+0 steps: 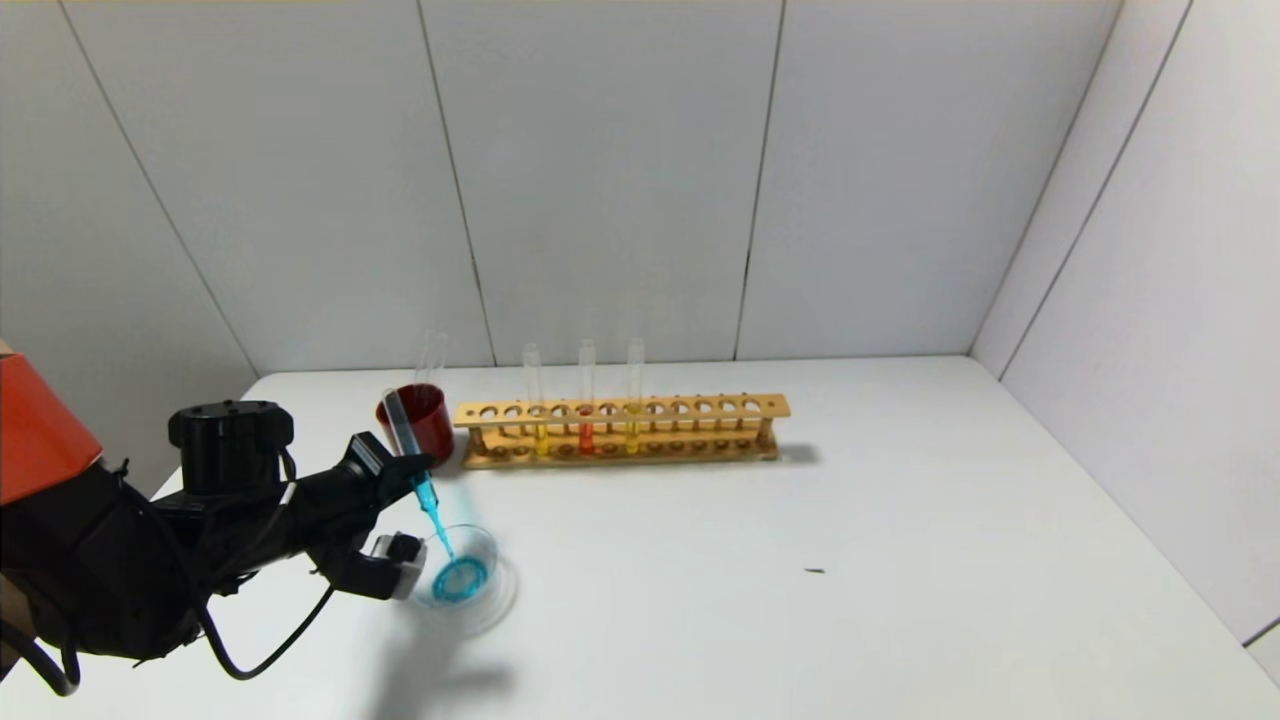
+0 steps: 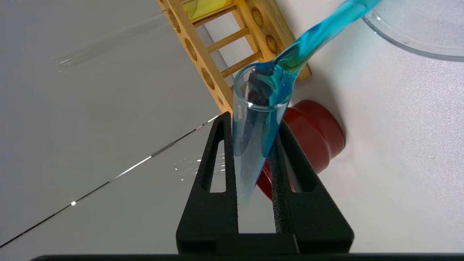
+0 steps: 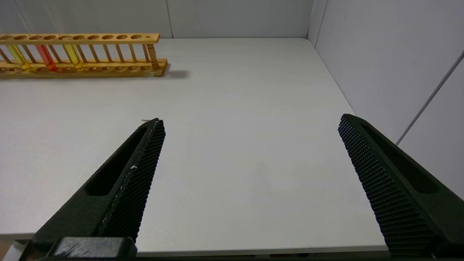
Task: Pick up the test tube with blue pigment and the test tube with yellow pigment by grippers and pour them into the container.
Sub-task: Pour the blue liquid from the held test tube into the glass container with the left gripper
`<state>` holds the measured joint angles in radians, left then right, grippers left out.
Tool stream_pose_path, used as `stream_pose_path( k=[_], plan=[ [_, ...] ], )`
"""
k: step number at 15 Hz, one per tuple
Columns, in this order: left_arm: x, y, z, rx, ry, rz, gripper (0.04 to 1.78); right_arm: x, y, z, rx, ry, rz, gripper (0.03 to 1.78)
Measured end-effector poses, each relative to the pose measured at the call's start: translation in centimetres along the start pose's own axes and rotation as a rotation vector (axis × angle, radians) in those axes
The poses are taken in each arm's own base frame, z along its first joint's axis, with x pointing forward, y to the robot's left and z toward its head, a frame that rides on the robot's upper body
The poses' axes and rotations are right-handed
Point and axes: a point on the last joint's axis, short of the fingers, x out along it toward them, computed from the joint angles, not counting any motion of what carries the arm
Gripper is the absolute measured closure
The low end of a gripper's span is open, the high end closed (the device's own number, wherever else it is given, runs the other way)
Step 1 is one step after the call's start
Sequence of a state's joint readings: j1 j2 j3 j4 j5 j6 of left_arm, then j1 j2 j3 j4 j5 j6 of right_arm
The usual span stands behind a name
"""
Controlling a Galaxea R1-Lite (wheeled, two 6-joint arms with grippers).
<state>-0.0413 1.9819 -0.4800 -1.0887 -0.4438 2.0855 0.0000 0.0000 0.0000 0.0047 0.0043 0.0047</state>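
Observation:
My left gripper (image 1: 412, 462) is shut on the test tube with blue pigment (image 1: 405, 430) and holds it tilted, mouth down, over the container (image 1: 497, 560). Teal-blue liquid streams from the mouth into the clear glass dish, where a blue pool lies. In the left wrist view the jaws (image 2: 253, 121) clamp the tube (image 2: 253, 145), and the dish rim (image 2: 409, 43) shows beyond. Two test tubes with yellow pigment (image 1: 541, 435) (image 1: 632, 435) stand in the wooden rack (image 1: 700, 410). My right gripper (image 3: 250, 121) is open and empty over the table's near right edge.
A dark red cup (image 1: 430, 415) with empty clear tubes stands just behind the left gripper, left of the rack. An orange-red tube (image 1: 586, 435) stands between the yellow ones. A small dark speck (image 1: 815, 571) lies on the white table. Grey walls enclose the back and sides.

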Motion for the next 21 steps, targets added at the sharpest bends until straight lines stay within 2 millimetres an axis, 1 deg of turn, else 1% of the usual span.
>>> stream_pose_path(
  k=[6, 16, 21],
  plan=[
    [0.0, -0.1, 0.1, 0.040, -0.007, 0.000, 1.51, 0.0, 0.0, 0.0, 0.000, 0.000, 0.000, 0.06],
    [-0.7, 0.8, 0.1, 0.164, -0.016, 0.039, 1.51, 0.0, 0.0, 0.0, 0.000, 0.000, 0.000, 0.06],
    [-1.1, 1.4, 0.0, 0.190, -0.005, 0.056, 1.51, 0.0, 0.0, 0.0, 0.000, 0.000, 0.000, 0.06]
  ],
)
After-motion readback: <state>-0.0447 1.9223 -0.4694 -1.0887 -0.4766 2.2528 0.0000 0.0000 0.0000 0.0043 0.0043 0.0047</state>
